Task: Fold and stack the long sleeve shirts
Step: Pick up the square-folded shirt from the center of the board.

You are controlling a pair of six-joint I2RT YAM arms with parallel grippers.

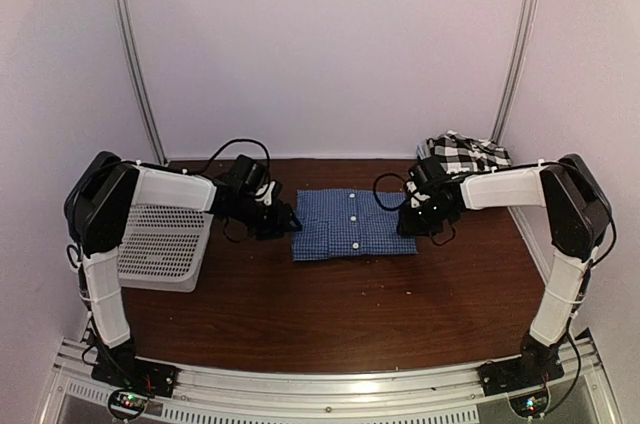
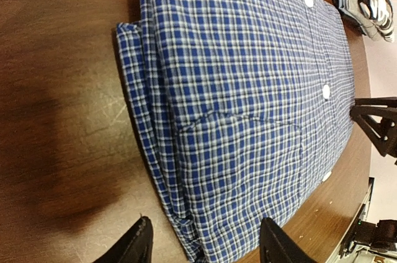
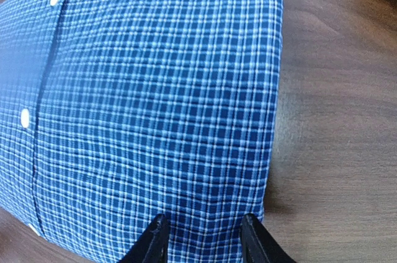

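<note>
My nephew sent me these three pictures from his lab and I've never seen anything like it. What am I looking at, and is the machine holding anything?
It is a robot with two arms bolted to the near edge of a brown table. The wide picture looks down from above and behind them. The other two come from cameras on the wrists; the dark prongs at their lower edges are each gripper's fingers.

In the middle lies a folded blue checked shirt with white buttons. The left gripper is at one edge, the right gripper at the other. Both look parted over the cloth; neither visibly pinches it. A black-and-white checked shirt lies folded on a stack at the far right, and a white mesh basket sits on the left.
</note>
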